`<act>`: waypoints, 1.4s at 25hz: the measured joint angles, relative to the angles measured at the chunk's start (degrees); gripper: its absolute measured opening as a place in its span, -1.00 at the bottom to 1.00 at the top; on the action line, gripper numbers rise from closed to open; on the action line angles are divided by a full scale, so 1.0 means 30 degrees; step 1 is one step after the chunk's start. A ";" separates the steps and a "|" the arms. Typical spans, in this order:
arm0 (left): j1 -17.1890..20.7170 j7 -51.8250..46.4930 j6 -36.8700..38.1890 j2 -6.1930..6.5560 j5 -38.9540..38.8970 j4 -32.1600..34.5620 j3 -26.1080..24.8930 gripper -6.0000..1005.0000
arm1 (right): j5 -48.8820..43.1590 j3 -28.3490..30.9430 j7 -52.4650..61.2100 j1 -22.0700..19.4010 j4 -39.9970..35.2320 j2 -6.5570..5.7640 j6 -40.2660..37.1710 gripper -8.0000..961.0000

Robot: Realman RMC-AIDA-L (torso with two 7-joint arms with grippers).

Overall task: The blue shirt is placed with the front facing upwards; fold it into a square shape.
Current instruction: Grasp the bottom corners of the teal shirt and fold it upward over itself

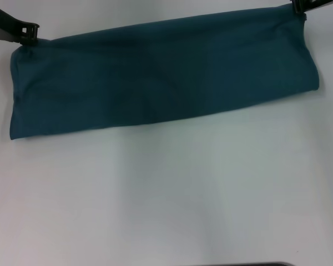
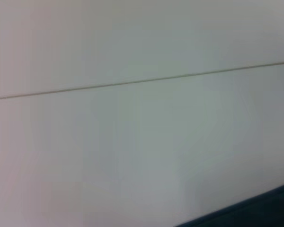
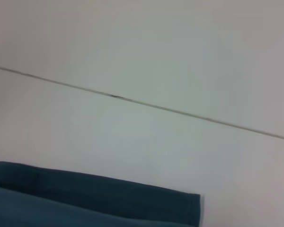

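White table [image 1: 166, 199] bears folded blue shirt [image 1: 161, 75], hands at far corners

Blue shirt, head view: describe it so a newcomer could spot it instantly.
On the white table, look to the far half: a long dark teal-blue cotton shirt lies folded into a wide band spanning nearly the full width. The left end effector and right end effector sit at its far corners. It is the only cloth there.
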 joint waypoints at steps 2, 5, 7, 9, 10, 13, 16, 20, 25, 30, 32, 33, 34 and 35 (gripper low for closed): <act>0.0004 0.0000 -0.0092 -0.0004 -0.0002 -0.0012 0.0003 -0.91 | -0.0005 -0.0026 0.0000 0.0032 0.0101 -0.0006 0.0213 -0.89; 0.0005 0.0000 -0.0358 -0.0047 -0.0023 -0.0012 0.0002 -0.90 | -0.0011 -0.0102 0.0000 0.0033 0.0115 -0.0001 0.0446 -0.89; 0.0003 0.0000 -0.0512 -0.0128 -0.0032 -0.0011 0.0001 -0.90 | -0.0014 -0.0371 0.0000 -0.0041 0.0122 -0.0040 0.0697 -0.88; -0.0008 0.0000 -0.0562 -0.0198 -0.0024 -0.0012 0.0004 -0.90 | -0.0019 -0.0682 -0.0001 -0.0133 0.0179 -0.0102 0.0986 -0.88; -0.0008 0.0001 -0.0565 -0.0214 -0.0018 -0.0011 0.0002 -0.90 | -0.0025 -0.0786 -0.0003 -0.0153 0.0232 -0.0124 0.1097 -0.88; 0.0003 0.0001 -0.0569 -0.0239 -0.0009 -0.0010 0.0004 -0.89 | -0.0037 -0.1026 -0.0004 -0.0150 0.0408 -0.0154 0.1285 -0.88; 0.0002 -0.0001 -0.0535 -0.0239 -0.0006 -0.0008 0.0000 -0.89 | -0.0042 -0.1184 -0.0007 -0.0062 0.0423 -0.0157 0.1333 -0.88; 0.0002 -0.0009 -0.0556 -0.0238 -0.0006 -0.0014 0.0001 -0.88 | -0.0043 -0.1209 -0.0011 0.0064 0.0424 -0.0154 0.1542 -0.87; -0.0004 -0.0040 -0.0694 -0.0233 -0.0007 -0.0088 0.0002 -0.87 | -0.0042 -0.1291 -0.0012 0.0096 0.0424 -0.0146 0.1932 -0.87; -0.0007 -0.0075 -0.0731 -0.0232 -0.0008 -0.0215 -0.0009 -0.87 | -0.0044 -0.1487 -0.0013 0.0140 0.0538 -0.0140 0.2180 -0.87; -0.0007 -0.0117 -0.0746 -0.0232 -0.0014 -0.0226 -0.0072 -0.86 | -0.0043 -0.1487 -0.0020 0.0223 0.0669 -0.0163 0.2231 -0.87; -0.0008 -0.0178 -0.0748 -0.0221 -0.0039 -0.0227 -0.0210 -0.86 | -0.0044 -0.1487 -0.0066 0.0267 0.0721 -0.0194 0.2235 -0.86; -0.0061 -0.0369 -0.0672 -0.0157 -0.0072 -0.0194 -0.0529 -0.86 | -0.0043 -0.1486 -0.0121 0.0308 0.0760 -0.0222 0.2235 -0.86; -0.0087 -0.0477 -0.0608 -0.0121 -0.0079 -0.0162 -0.0685 -0.86 | -0.0042 -0.1488 -0.0192 0.0358 0.0782 -0.0252 0.2235 -0.86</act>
